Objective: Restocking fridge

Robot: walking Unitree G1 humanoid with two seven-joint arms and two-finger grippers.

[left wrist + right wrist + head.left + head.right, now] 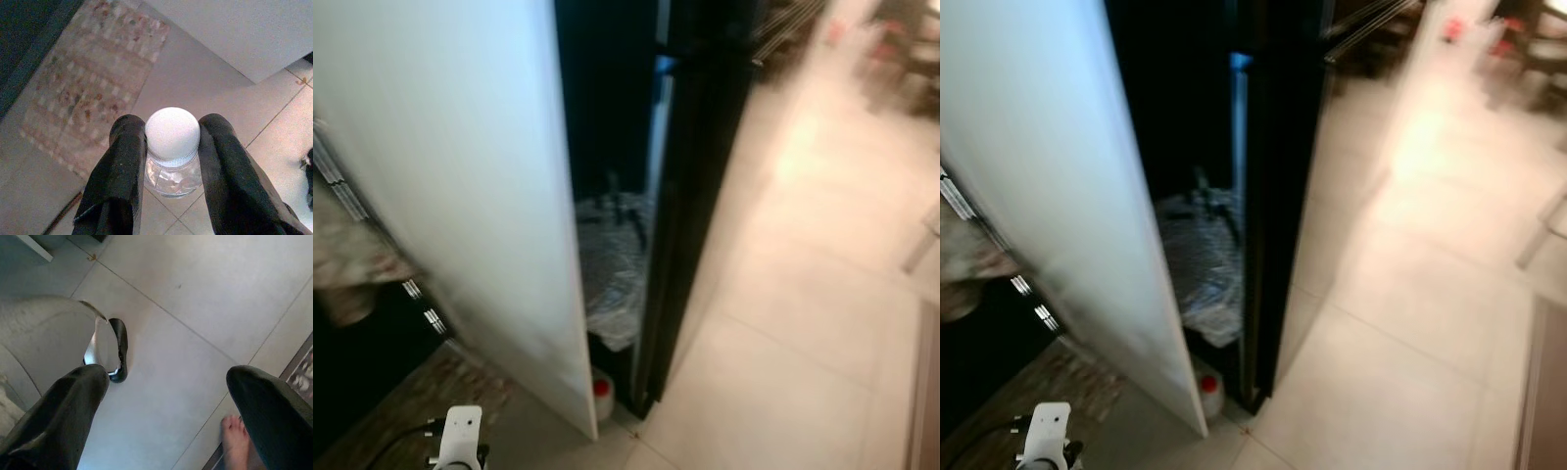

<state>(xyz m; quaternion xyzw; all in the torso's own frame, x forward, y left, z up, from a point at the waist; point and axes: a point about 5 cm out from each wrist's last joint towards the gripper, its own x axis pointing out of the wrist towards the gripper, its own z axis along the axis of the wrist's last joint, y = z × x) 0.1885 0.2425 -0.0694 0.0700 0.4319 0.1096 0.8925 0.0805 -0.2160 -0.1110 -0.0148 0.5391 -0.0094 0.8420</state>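
In front of an open fridge (695, 196), its white door (460, 196) swung wide toward the camera, the head views show a dark interior where crinkled plastic bags (612, 269) sit piled on a lower shelf. At the foot of the opening, just behind the door's bottom corner, stands a small container with a red cap (602, 388). Pale floor tiles (803, 323) run off to the right; a patterned rug (431, 392) lies at lower left beside a dark cabinet, with a stone-look counter (347, 255) above it. The scene is blurred.

In the left wrist view, the left gripper (172, 142) clamps a clear bottle (172, 174) by the neck, its black fingers (122, 166) pressed against either side of the white cap (172, 132). The bottle hangs over the tiles, near the rug and the door's lower corner.

In the right wrist view, the right gripper (166, 401) hangs with its fingers (73, 406) spread wide apart and nothing between them, above bare tiles. Below it show the robot's grey leg and black foot (119, 350), and a person's bare toes (234, 431) at the edge of the tiles.
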